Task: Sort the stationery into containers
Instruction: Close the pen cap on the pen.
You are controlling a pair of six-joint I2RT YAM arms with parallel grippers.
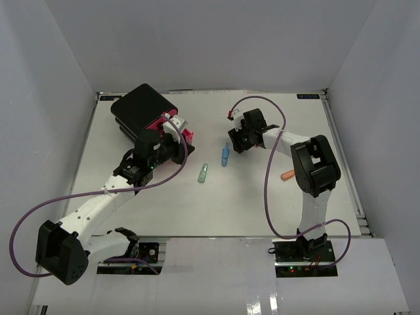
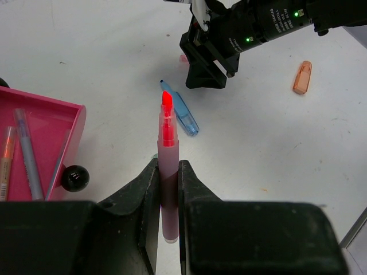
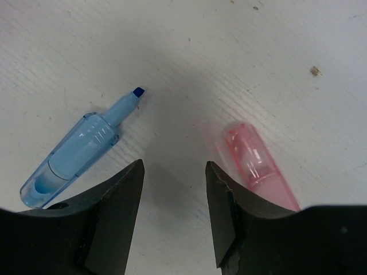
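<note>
My left gripper (image 2: pixel 167 164) is shut on an uncapped pink highlighter (image 2: pixel 167 133), whose red tip points away from the wrist. It hovers just right of the open pink drawer (image 2: pixel 49 114) of the black box (image 1: pixel 140 107); thin pens (image 2: pixel 27 153) lie in that drawer. My right gripper (image 3: pixel 174 167) stands open low over bare table. An uncapped blue highlighter (image 3: pixel 77 153) lies to its left and a pink highlighter (image 3: pixel 259 167) lies by its right finger, partly hidden under it.
A green piece (image 1: pixel 203 172) lies mid-table, below the blue highlighter (image 1: pixel 225 156). An orange cap (image 1: pixel 287 175) rests beside the right arm's forearm. The drawer's black knob (image 2: pixel 75 177) sits close to my left finger. White walls enclose the table.
</note>
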